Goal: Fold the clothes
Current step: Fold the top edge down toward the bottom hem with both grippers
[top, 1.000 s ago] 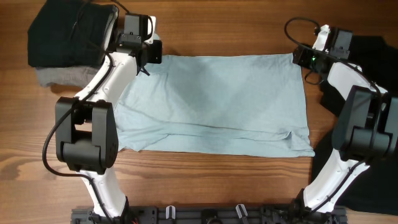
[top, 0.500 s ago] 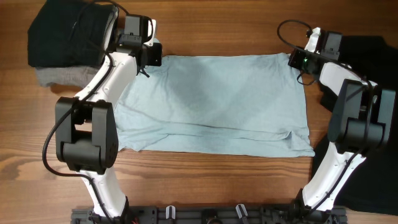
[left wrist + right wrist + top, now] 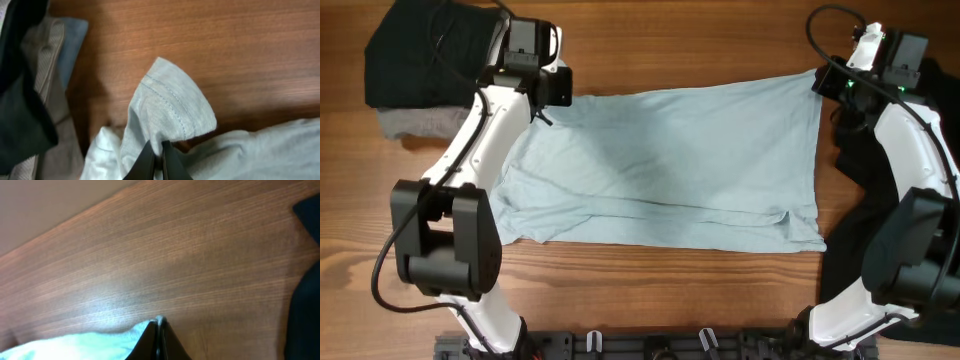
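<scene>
Between left tool (image 3: 159, 146), right tool (image 3: 158, 322), t-shirt (image 3: 670, 160), corners pinched

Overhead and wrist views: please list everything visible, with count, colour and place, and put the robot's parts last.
t-shirt: one, light blue, lying mid-table with its far edge held up
folded garments: two, black on grey, stacked at the far left
black garment: one, black, right side, partly under the right arm
table: one, brown wood, under everything
arms: two, white and black, one each side
left gripper: one, black, pinching the shirt's far left corner
right gripper: one, black, pinching the far right corner
</scene>
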### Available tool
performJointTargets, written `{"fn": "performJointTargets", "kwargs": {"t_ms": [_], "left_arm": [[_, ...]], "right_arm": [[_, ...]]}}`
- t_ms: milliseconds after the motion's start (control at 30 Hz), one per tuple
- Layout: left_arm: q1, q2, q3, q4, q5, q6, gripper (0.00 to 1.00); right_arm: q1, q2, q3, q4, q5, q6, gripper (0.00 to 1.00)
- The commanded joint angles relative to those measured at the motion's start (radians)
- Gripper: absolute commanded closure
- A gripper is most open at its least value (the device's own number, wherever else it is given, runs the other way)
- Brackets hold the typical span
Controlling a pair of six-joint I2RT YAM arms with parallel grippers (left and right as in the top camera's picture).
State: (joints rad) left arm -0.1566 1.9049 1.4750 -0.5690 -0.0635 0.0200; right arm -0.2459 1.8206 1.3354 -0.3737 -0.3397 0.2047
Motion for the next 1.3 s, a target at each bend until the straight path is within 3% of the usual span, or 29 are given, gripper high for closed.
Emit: {"fn": "performJointTargets", "kwargs": {"t_ms": [0, 233, 733, 1133, 1167, 1200, 1233, 1267], "left_arm": [[0.018, -0.024, 0.000, -0.087, -0.031, -0.011, 0.96], [0.056, -0.030, 0.000, -0.286, -0.039, -0.060, 0.96], [0.066, -0.043, 0.000, -0.611, -0.039, -0.112, 0.96], [0.097, -0.043, -0.097, -0.655, -0.039, -0.115, 0.96], [0.099, -0.043, -0.097, -0.654, -0.039, -0.115, 0.96], [0.101, -0.043, -0.097, -0.654, -0.039, -0.115, 0.96], [0.102, -0.043, -0.097, -0.654, -0.039, -0.115, 0.79], [0.102, -0.043, -0.097, -0.654, -0.039, -0.115, 0.65]], "right_arm": [[0.002, -0.027, 0.006, -0.090, 0.003, 0.006, 0.96], [0.001, -0.027, 0.006, -0.332, 0.163, 0.030, 0.96], [0.002, -0.027, 0.006, -0.676, 0.237, 0.033, 0.96], [0.002, -0.027, 0.006, -0.788, 0.307, 0.004, 0.95], [0.002, -0.027, 0.006, -0.799, 0.307, 0.004, 0.93], [0.002, -0.027, 0.005, -0.811, 0.307, 0.001, 0.83], [0.002, -0.027, 0.005, -0.818, 0.307, -0.005, 0.70], [0.002, -0.027, 0.005, -0.822, 0.307, -0.015, 0.66]]}}
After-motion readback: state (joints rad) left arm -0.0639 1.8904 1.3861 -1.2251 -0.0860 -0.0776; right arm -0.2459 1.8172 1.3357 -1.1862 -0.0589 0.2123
